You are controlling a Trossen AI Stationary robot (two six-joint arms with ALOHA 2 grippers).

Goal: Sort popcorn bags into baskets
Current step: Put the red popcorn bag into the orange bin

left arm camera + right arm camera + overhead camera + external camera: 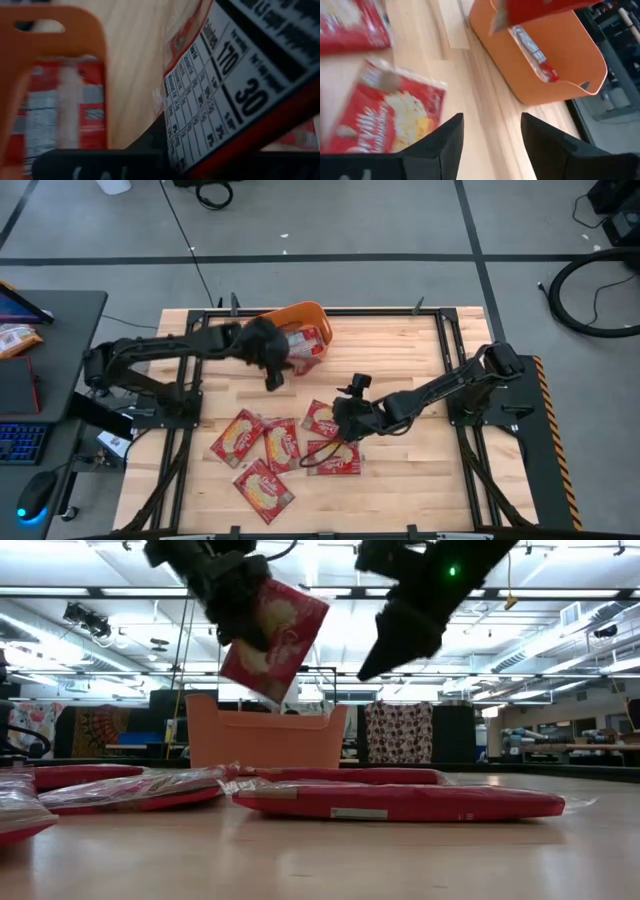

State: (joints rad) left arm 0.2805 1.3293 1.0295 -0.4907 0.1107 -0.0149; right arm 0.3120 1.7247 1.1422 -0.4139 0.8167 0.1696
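Note:
My left gripper (232, 602) is shut on one red popcorn bag (275, 640) and hangs it in the air over the orange basket (265, 735). The high view shows this gripper (268, 360) at the basket's (300, 313) near-left side. More red packets (60, 110) lie inside the basket. My right gripper (490, 145) is open and holds nothing. It hovers over the middle of the table (342, 423), above several popcorn bags (280, 442) lying flat on the wood. My left gripper pinches the popcorn bag by its side edge (252, 602), coming from above. The bag is lifted clear and held tilted beside the fingers. Its printed nutrition-label side (225, 85) faces the wrist camera, and the fingers hide the exact spot of contact.
Bags lie scattered over the table's near middle (263, 485), one (400, 802) close to the low camera. The orange basket stands at the far edge, left of centre. A desk with a keyboard (20, 442) sits off the table's left side. Bare wood lies on the right.

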